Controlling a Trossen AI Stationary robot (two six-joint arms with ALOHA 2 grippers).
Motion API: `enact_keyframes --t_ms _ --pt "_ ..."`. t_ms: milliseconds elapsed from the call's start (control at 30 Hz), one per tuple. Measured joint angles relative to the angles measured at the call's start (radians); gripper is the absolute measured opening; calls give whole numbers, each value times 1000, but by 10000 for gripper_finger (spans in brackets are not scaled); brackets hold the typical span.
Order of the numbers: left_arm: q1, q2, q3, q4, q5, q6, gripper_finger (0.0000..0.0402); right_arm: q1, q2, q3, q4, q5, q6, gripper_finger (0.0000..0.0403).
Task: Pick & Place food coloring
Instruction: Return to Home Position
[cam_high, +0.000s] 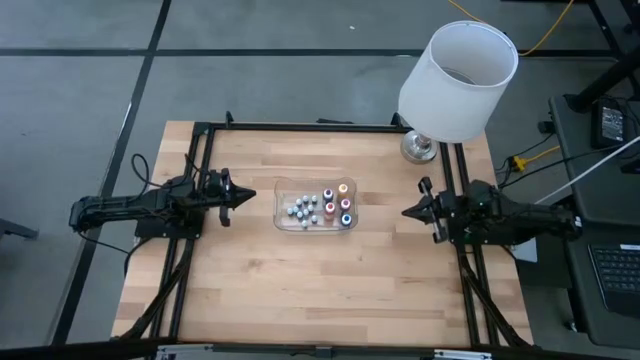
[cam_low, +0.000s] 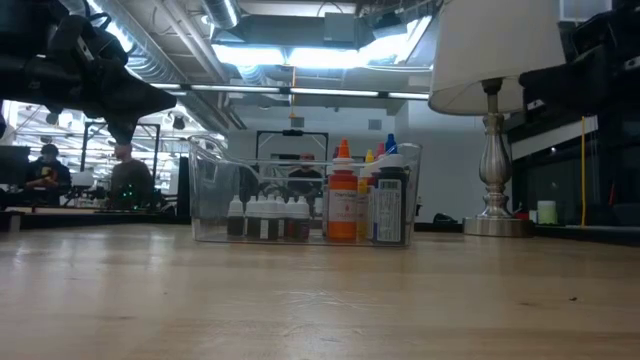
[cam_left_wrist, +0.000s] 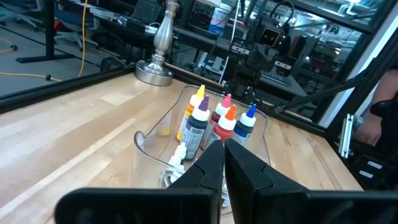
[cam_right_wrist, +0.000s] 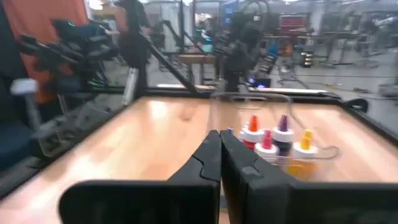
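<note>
Several small food coloring bottles with yellow, purple, pink, orange and blue tips stand upright on their bases in the right part of a clear plastic tray at the table's middle. My left gripper hangs shut and level to the left of the tray, pointing at it, clear of the table. My right gripper hangs shut and level to the right of the tray, also pointing at it. Both wrist views show shut fingers with the bottles beyond them.
Several smaller white-capped pieces fill the tray's left part. A table lamp with a white shade and a metal foot stands at the far right corner. Bare wood lies in front of and behind the tray. People sit in the room beyond.
</note>
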Motion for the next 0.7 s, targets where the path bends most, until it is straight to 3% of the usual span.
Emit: enact_keyframes --t_ms 233,700 --pt "0 0 0 0 0 0 11 0 47 0 -2 26 -101 5" --pt "0 0 0 0 0 0 10 0 61 0 -3 28 -100 25"
